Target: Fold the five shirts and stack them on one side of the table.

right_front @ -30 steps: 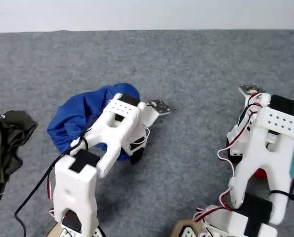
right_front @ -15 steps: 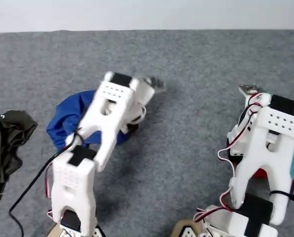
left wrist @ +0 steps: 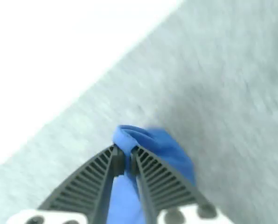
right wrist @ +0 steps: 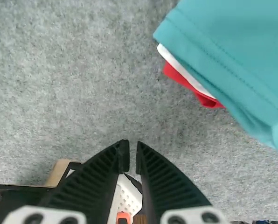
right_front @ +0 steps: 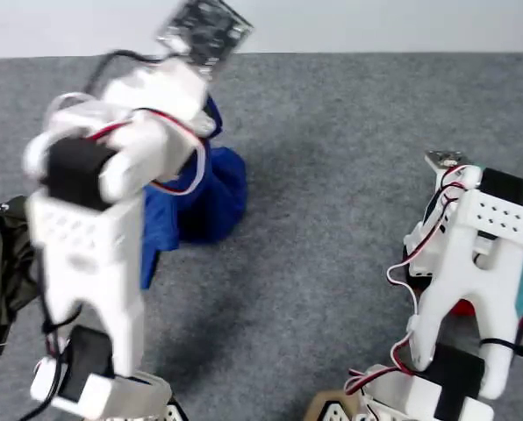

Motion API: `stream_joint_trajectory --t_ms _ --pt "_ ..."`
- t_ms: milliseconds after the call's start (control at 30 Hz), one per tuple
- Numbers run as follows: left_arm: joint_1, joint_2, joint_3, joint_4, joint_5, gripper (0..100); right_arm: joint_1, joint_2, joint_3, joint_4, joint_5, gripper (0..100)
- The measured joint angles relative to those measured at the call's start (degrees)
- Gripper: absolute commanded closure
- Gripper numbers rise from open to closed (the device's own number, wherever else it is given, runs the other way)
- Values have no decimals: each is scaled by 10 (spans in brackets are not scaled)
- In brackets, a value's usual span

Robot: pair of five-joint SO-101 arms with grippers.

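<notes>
Blue shirt (right_front: 204,197), half hidden behind arm (right_front: 86,254) near surface (right_front: 349,114) edge, is pinched in left end effector (left wrist: 125,156); right end effector (right wrist: 128,154) is closed, empty.

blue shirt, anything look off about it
Yes. The blue shirt hangs in a crumpled bunch, pinched at one small fold by the left tool above the table, not laid flat for folding. The dark green shirt on the table's left side is also a rumpled heap.

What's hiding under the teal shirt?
A white cloth layer and a red cloth layer peek out from under the teal shirt at its edge. The shirt covers the rest of them, so anything else beneath it cannot be seen.
</notes>
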Motion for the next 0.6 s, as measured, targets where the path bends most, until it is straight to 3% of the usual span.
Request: stream_joint_trajectory --t_ms 133,300,600 --pt "-56 -25 -89 0 0 995 -15 0 0 0 4 963" --pt "-183 -35 -119 0 0 995 -76 0 0 0 11 963" --pt "-370 -35 7 0 -34 995 -238 0 0 -34 11 961"
